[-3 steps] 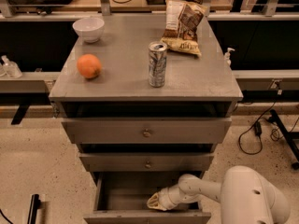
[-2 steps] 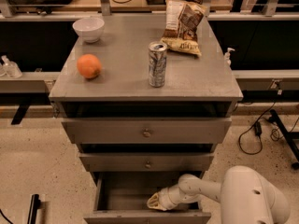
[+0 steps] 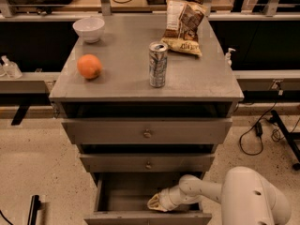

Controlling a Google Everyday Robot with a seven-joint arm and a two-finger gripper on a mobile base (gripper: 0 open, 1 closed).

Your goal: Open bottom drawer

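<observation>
The robot's pincer [image 3: 157, 203] sits low inside the bottom drawer [image 3: 123, 194], which stands pulled out from the grey cabinet at the foot of the frame. The pincer hangs just behind the drawer's front panel, right of the drawer's middle. Whether it is released or clenched cannot be told. Its tan tip points left, and the white arm [image 3: 202, 190] reaches in from the right, joined to the robot's rounded white body [image 3: 255, 201] at the lower right corner.

Directly above the pincer, the mid-sized drawer front [image 3: 187, 162] is pushed in, its small knob [image 3: 148, 165] just above the pincer and a little to its left. Higher again is the tallest, widest drawer front [image 3: 103, 131].

Well above the pincer, the bench [image 3: 124, 46] carries four things: a soda can [image 3: 158, 64] standing upright almost straight over the pincer, an orange [image 3: 89, 66] up and to the left, a white bowl [image 3: 89, 28] farther back on that same side, and a bag of chips [image 3: 183, 26] lying at the rear, up and slightly to the right. Black cables [image 3: 257, 130] trail across the speckled floor to the pincer's upper right.
</observation>
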